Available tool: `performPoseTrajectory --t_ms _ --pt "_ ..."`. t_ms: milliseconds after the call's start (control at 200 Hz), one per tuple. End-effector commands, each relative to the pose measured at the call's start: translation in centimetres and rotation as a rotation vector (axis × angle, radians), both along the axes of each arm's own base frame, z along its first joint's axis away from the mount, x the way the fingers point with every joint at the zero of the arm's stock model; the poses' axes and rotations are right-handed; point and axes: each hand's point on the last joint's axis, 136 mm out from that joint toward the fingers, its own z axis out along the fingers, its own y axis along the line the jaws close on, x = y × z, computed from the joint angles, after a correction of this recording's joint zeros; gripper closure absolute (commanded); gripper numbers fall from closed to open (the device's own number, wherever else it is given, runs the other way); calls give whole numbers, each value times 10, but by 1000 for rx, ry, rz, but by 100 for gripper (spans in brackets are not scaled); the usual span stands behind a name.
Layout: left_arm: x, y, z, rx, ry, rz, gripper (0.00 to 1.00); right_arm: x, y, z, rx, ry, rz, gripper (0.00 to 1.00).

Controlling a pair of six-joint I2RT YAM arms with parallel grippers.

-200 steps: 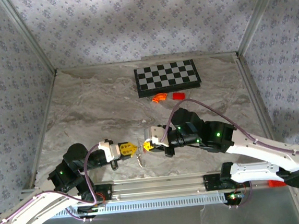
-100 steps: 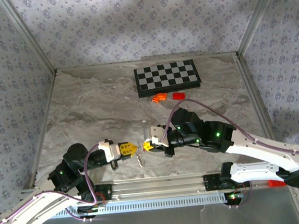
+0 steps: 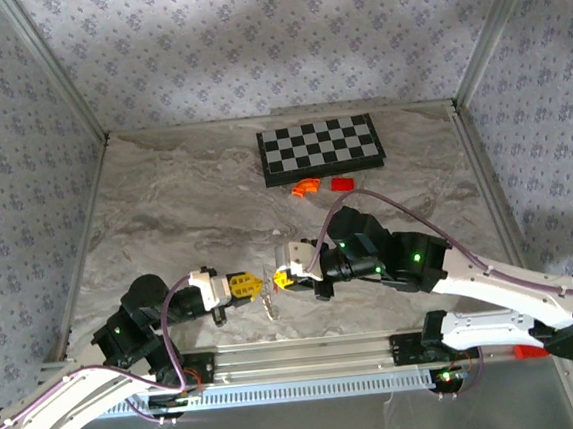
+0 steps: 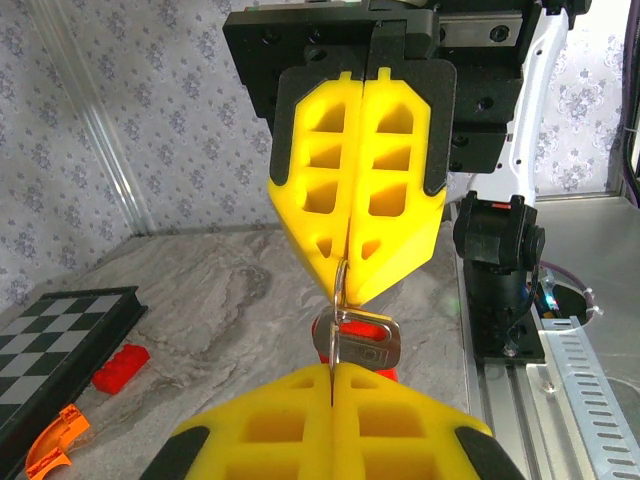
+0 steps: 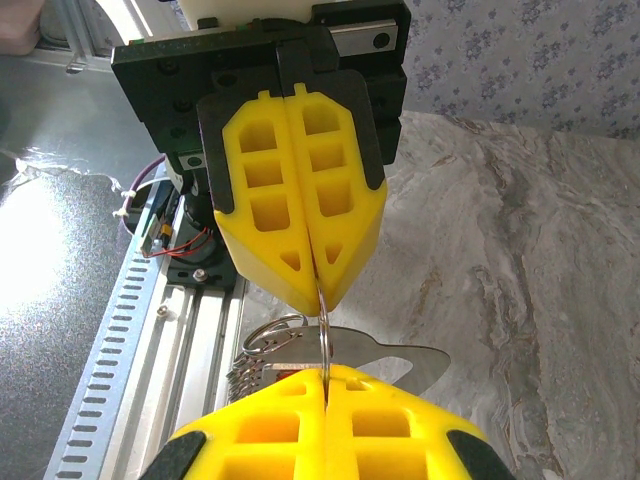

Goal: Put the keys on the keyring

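Left wrist: keyring (image 4: 339, 297) bridges left pincer (image 4: 332, 376) and right pincer (image 4: 347, 270).

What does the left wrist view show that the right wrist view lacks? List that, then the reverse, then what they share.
Left wrist over right wrist: the chessboard, the red block, the orange curved piece, and the keys with a bit of red beneath.
Right wrist over left wrist: the keyring in coiled loops and a flat silvery blade.
Shared: the left gripper and right gripper shut tip to tip, a thin metal loop running between them, over the marbled table.
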Motion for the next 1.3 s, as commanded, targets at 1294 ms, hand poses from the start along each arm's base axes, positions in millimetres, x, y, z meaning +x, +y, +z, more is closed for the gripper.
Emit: performPoseTrajectory --t_ms 1294 --pt "-8 2 21 -47 -46 -32 100 -2 1 18 56 -34 16 100"
